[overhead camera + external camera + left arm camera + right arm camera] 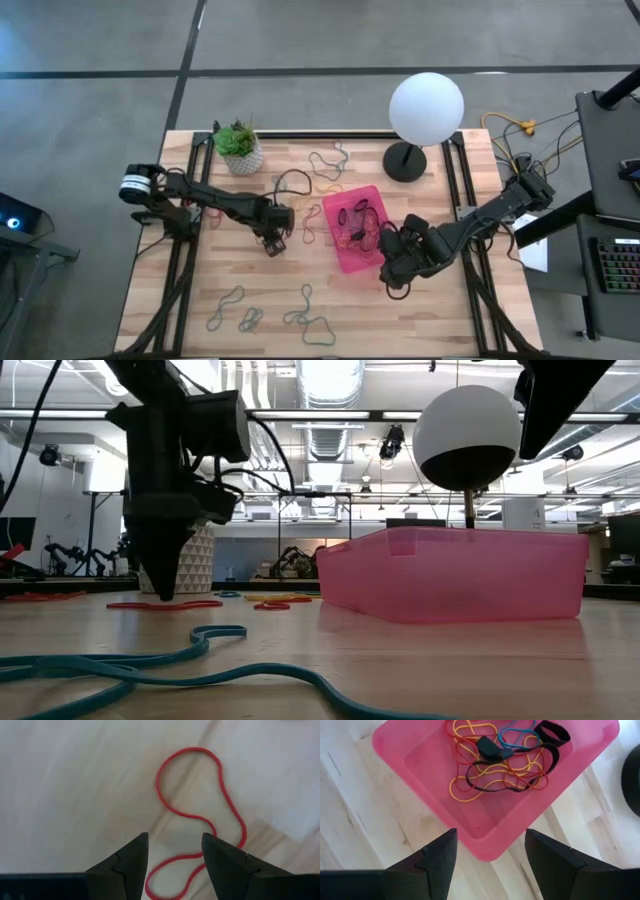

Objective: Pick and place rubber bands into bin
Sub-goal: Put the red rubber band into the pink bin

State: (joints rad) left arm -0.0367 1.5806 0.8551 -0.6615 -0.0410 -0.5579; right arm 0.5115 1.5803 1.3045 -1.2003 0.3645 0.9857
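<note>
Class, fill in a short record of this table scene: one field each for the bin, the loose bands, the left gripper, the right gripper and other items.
bin: pink bin, holding a tangle of bands
loose bands: several scattered on the table, including a red band
left gripper: open, just above the red band
right gripper: open, empty, at the bin's edge
other items: plant, lamp

Grey floor [90,60], wooden table [200,310], globe lamp [426,108], ceiling strip lights [560,412]
</note>
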